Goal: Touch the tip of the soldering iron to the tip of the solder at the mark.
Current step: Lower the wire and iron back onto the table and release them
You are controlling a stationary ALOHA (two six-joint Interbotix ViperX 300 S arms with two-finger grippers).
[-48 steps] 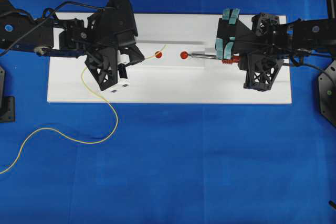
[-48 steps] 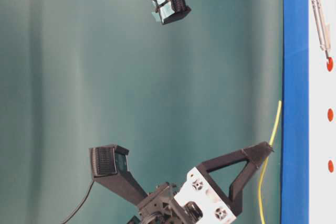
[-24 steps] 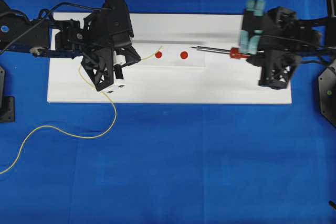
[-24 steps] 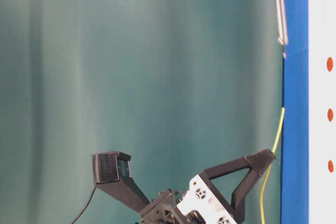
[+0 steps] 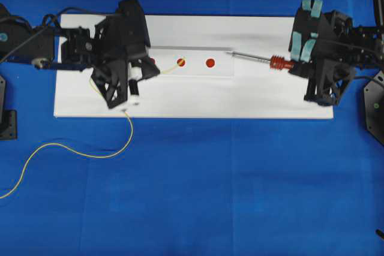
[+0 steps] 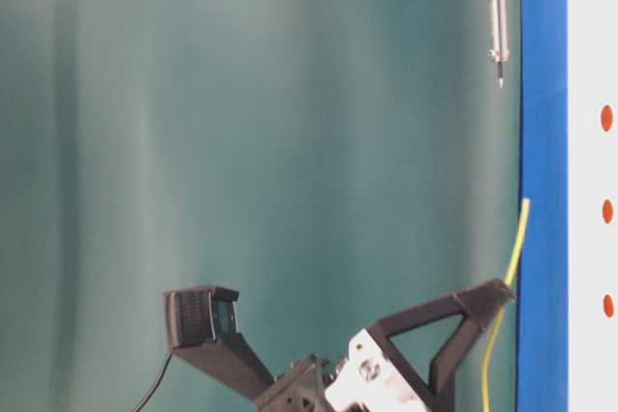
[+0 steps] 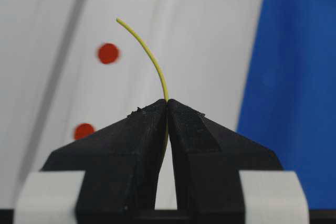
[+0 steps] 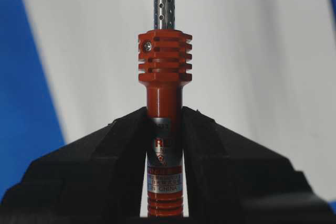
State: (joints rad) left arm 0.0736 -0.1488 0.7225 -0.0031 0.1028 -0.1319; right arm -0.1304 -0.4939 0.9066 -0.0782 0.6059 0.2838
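Where the right tool clamps the soldering iron by its red-orange handle, a silver label reads "CHINA" on its bottom line; the rest of the print is too small to make out. The perforated metal shaft points away from the tool over the white board, tip just short of the three red marks. The left tool is pinched shut on the solder, whose free yellow end curves out over the board, tip near the middle mark in the overhead view. Behind the tool the wire trails off the board in loose loops across the blue bench. Nothing stands between the iron tip and the solder tip. In the table-level view both sit clear above the board.
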